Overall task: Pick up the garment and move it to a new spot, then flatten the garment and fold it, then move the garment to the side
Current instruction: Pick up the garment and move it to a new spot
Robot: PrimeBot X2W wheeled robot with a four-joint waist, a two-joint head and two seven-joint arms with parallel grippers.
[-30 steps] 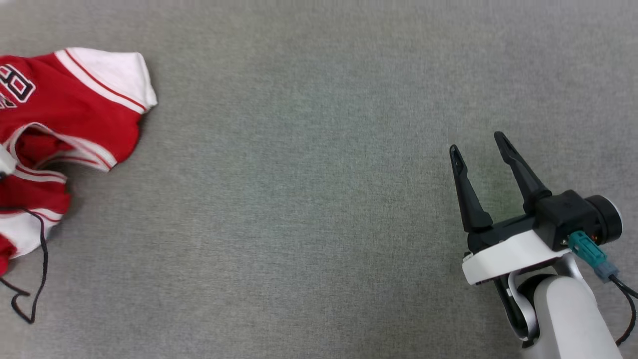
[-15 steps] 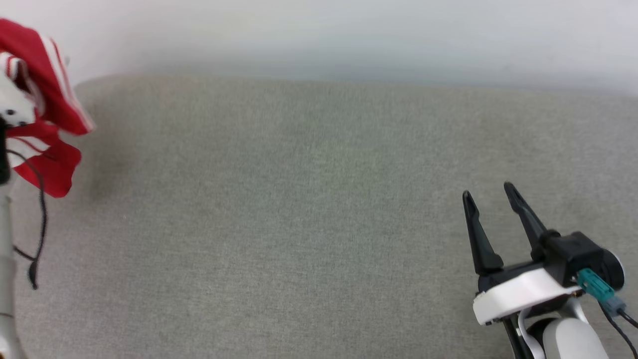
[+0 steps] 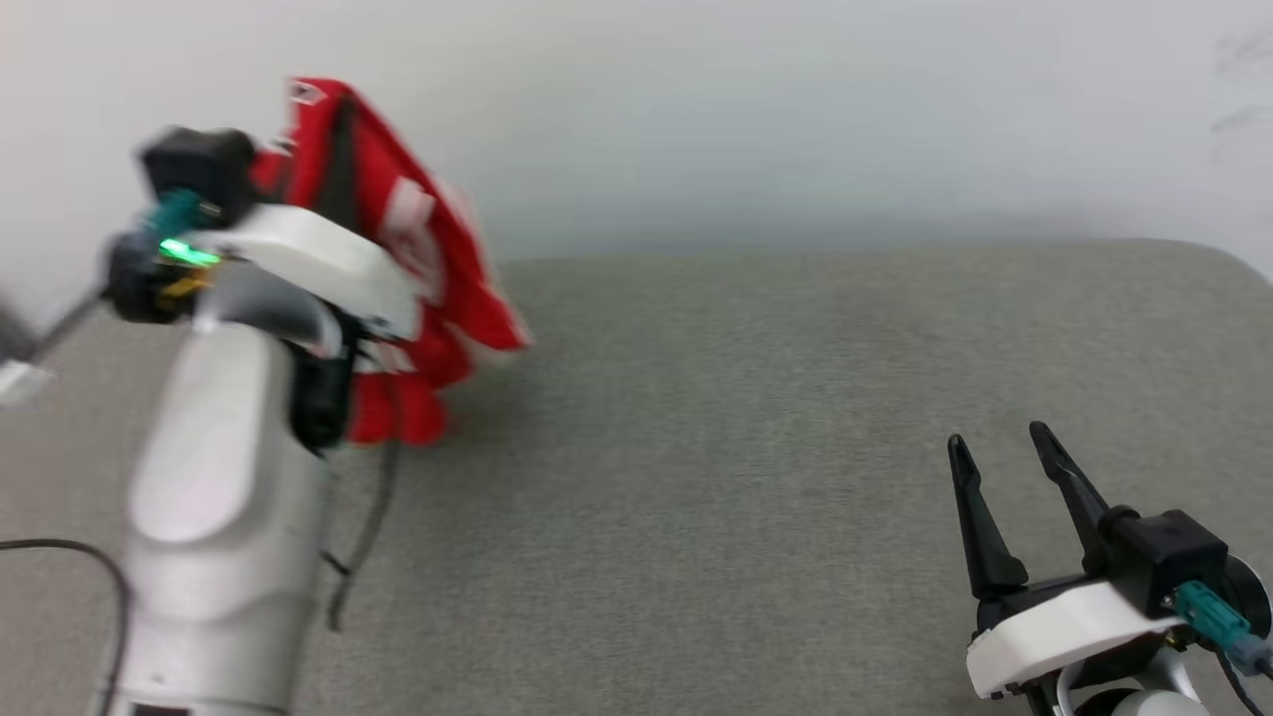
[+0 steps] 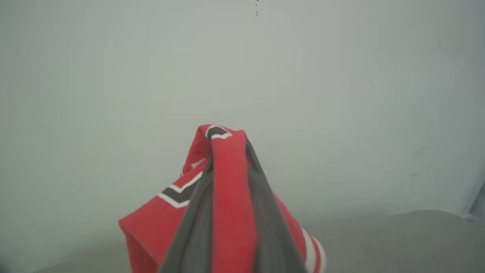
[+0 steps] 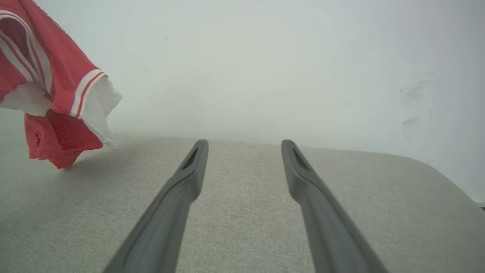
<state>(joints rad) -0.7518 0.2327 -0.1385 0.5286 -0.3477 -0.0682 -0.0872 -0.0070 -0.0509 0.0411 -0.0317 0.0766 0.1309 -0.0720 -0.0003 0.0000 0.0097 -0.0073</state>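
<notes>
Light: bright, even and soft, on a pale, washed-out wall.
Shadows: one faint, soft-edged patch on the grey bench [image 5: 113,170] beneath the garment [image 5: 64,98].
Blur: in the head view, the left arm [image 3: 224,497] and the garment are smeared; the right pincer [image 3: 998,438] is crisp.
Focus: in the left wrist view, the left pincer [image 4: 226,138] is hazy, close to the lens.

I see the garment [image 5: 64,87] is soft, thin cloth, not shiny. The desk [image 3: 746,418] has a grey woven cloth top, rough and dull. My right fingers [image 5: 178,197] look like smooth, dark, dull plastic. My left arm [image 3: 224,497] has a smooth pale shell, a bit shiny. The wall [image 3: 796,119] looks smooth and dull.
</notes>
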